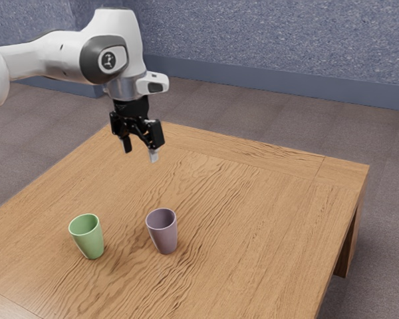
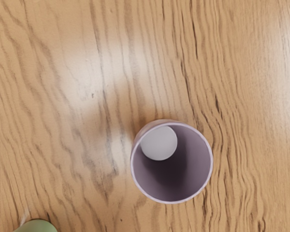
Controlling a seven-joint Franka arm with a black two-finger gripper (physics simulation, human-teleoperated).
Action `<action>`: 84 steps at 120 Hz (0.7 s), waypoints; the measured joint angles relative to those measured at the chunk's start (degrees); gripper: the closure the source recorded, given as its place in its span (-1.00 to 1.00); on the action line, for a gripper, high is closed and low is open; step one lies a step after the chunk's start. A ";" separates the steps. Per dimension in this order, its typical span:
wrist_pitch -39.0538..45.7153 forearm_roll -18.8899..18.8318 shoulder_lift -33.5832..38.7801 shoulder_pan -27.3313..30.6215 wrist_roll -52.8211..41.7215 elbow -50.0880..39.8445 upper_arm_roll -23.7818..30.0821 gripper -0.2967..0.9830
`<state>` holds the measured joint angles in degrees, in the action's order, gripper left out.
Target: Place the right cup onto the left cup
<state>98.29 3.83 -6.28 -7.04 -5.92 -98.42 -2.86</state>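
A black two-finger gripper (image 1: 140,150) hangs from a white robot arm (image 1: 50,56), high above a wooden table (image 1: 266,219). Its fingers stand apart with nothing between them, so it is released and empty. Seen from the wrist, a purple tapered cup (image 1: 163,232) stands upright on the tabletop, mouth up and hollow, well below the hand. Beside it, with bare wood between, a pale green tapered cup (image 1: 87,238) also stands upright, on the exterior view's left.

The step in hand appears to be the approach to the first cup, with stacking not begun. The purple one, on the exterior view's right, is probably the cup to move. The next move calls for lining the open fingers up with its wall or sides, lowering, and closing gently. Coming down off-centre could clip the rim and tip the cup.
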 joint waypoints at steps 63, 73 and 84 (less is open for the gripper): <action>18.67 0.99 -2.59 -0.59 3.18 -15.21 2.53 -0.29; 20.50 1.11 -3.16 -0.56 3.62 -16.22 2.90 -0.27; 22.42 1.27 -3.42 -0.65 4.08 -17.84 3.56 -0.25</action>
<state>120.71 5.11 -9.70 -7.69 -1.84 -116.26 0.70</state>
